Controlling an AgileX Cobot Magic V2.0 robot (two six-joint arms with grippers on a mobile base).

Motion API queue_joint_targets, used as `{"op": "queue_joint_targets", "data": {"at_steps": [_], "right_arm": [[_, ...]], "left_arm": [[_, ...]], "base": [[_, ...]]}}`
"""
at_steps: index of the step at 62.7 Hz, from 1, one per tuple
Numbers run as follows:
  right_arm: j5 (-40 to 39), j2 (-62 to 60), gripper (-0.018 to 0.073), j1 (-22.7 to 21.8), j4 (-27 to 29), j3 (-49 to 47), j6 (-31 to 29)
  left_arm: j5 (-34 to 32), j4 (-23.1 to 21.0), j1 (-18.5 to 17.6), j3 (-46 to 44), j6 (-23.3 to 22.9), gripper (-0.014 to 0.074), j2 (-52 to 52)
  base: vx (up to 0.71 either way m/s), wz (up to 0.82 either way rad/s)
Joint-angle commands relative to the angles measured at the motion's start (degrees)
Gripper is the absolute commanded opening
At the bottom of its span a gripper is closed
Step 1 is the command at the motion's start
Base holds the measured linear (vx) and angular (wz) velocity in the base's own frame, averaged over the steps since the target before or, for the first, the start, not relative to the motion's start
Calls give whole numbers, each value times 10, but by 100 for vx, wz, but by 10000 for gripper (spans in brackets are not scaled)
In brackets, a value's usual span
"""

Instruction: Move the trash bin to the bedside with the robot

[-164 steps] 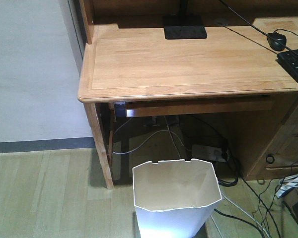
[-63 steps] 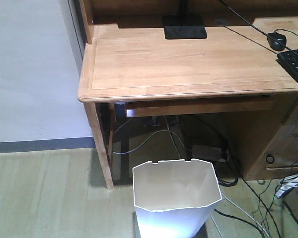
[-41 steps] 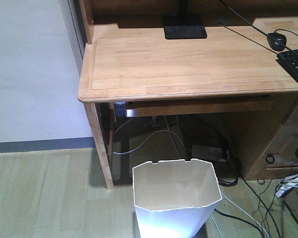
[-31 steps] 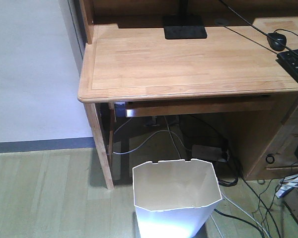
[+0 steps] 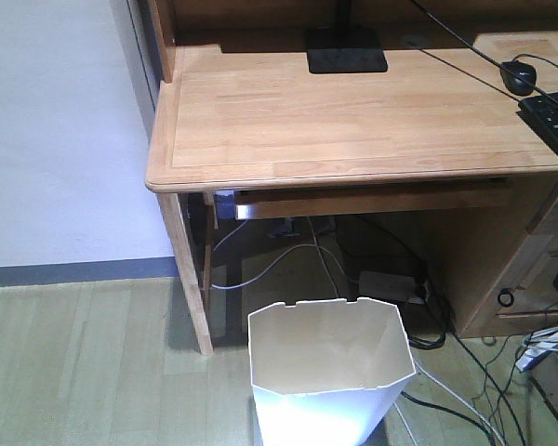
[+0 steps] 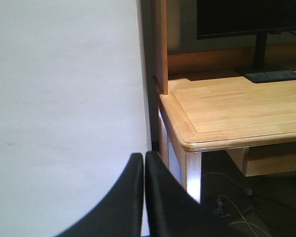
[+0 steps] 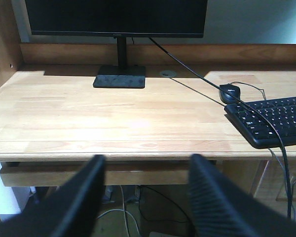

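The white trash bin [image 5: 330,372] with its notched angular rim stands on the floor in front of the light wooden desk [image 5: 353,121], at the bottom middle of the front view. The bed is out of view. My left gripper [image 6: 144,160] is shut and empty, facing the white wall beside the desk's left corner. My right gripper [image 7: 146,165] is open and empty, held in front of the desk's front edge, pointing at the space under it. Neither gripper touches the bin, and neither wrist view shows it.
On the desk are a monitor stand [image 5: 346,51], a mouse [image 5: 518,76] and a black keyboard [image 5: 553,116]. Loose cables and a power strip [image 5: 391,283] lie under the desk. A desk leg [image 5: 188,279] stands left of the bin. A white wall [image 5: 56,130] is on the left.
The bin and the desk have not moved. A small dark object has come into view at the right edge, near the drawer unit.
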Motion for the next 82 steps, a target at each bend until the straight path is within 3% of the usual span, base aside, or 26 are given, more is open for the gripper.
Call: {"op": "queue_joint_targets", "data": {"at_steps": [1,24,45,57,64,82], "right_arm": [[-47,4,493,0,-5,-20,-1],[-57,43,521,0,11,-27,-1],[87,237,521,0,27,-153,-1],[110,345,521,0,34,-200,-5],[127,410,521,0,50,-220,-33],[153,599,521,-1,158,-278,-189]], "left_arm": [[-41,-3,2,-14,-3,-6,-4],[-41,-3,2,-14,-3,-6,-4],[-41,-3,2,-14,-3,-6,-4],[-41,-3,2,-14,-3,-6,-4],[-41,-3,2,-14,-3,-6,-4],[-41,-3,2,-14,-3,-6,-4]], "base": [[0,0],[0,0],[0,0],[0,0],[0,0],[0,0]]}}
